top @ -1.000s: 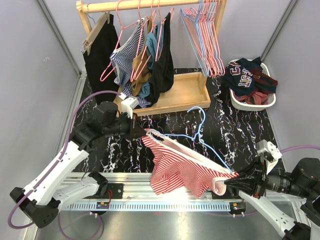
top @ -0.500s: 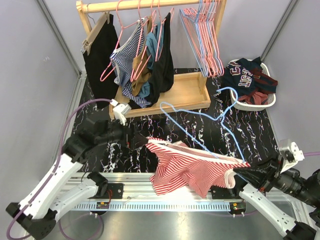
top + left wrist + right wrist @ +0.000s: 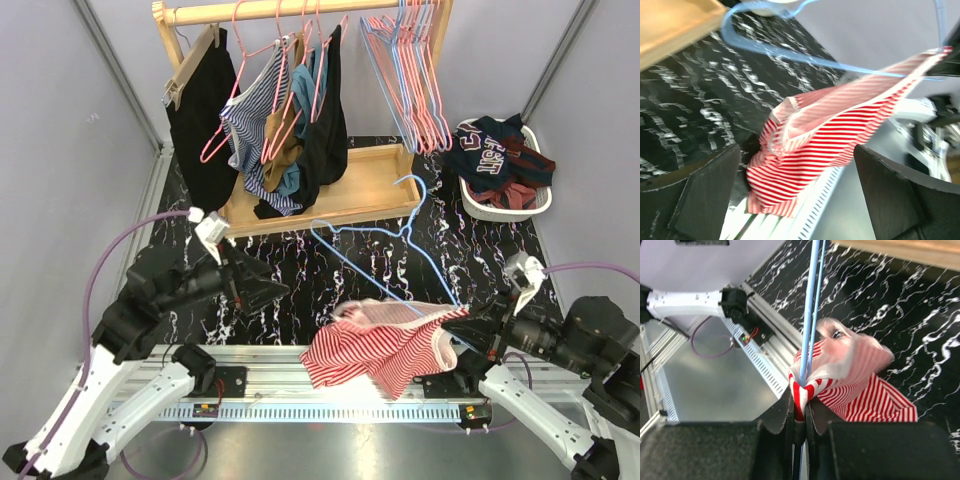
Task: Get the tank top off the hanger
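Top view: left fingers (image 3: 258, 288) spread, nothing in them; tank top (image 3: 385, 345) is at their 4 o'clock, clear of them. Right fingers (image 3: 480, 335) are closed on the top's 3 o'clock corner where the hanger (image 3: 360, 230) wire meets it. Top hangs bunched at the 6 o'clock edge of the worktop (image 3: 470, 250), drooping over the aluminium rail (image 3: 300, 405). Thin light-blue wire hanger angles up from that corner toward 12 o'clock.

Left wrist: view blurred; both dark fingers wide apart at the lower corners. Tank top (image 3: 810, 145) is beyond them and untouched; soft knit, narrow red-white stripes, white-bound edges, sagging in folds. Hanger (image 3: 790, 55) crosses above it.

Right wrist: fingers pinched on a rolled, white-trimmed striped edge, blue wire (image 3: 809, 305) running straight into the same pinch. Rest of the tank top (image 3: 865, 390) bulges to 2 o'clock over glossy black, white-veined marble.
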You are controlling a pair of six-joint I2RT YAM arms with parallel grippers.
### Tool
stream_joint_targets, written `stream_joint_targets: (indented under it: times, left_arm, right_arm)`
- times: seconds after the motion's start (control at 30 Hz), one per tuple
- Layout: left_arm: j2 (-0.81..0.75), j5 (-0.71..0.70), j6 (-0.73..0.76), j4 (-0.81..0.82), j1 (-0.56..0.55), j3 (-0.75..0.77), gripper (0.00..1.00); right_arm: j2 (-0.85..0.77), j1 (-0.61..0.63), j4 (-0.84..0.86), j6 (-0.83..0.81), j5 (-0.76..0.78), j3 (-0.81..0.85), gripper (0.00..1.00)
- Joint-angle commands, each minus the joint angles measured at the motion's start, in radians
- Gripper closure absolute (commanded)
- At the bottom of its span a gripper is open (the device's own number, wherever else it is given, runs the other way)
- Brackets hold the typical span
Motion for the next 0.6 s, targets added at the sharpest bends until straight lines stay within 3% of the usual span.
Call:
stream_joint_targets:
  times: [0.0,0.13,0.27,0.33,0.4,0.57]
  left_arm:
    - [0.085,0.164,-0.036,0.080,0.003,0.003,0.01]
    - [0.048,-0.073,0.114,-0.093,0.003,0.105,0.01]
    - [0.077,-0.144,0.240,-0.199,0.003,0.167,0.01]
    - [0.077,-0.198,0.266,-0.238,0.003,0.193,0.01]
    - [0.054,-0.162,0.291,-0.232,0.003,0.199,0.01]
    - [0.118,0.182,0.351,-0.294,0.003,0.175,0.01]
  right_arm:
    - [0.010,0.008,0.101,0.004,-0.103,-0.025,1.00]
    - [0.052,0.008,0.037,-0.016,-0.223,-0.003,1.00]
    - [0.168,0.008,-0.041,-0.023,-0.458,-0.025,1.00]
    - [0.197,0.007,-0.073,-0.048,-0.500,-0.025,1.00]
    - [0.208,0.010,-0.080,-0.063,-0.499,-0.009,1.00]
    - [0.251,0.010,-0.069,-0.091,-0.572,0.035,1.00]
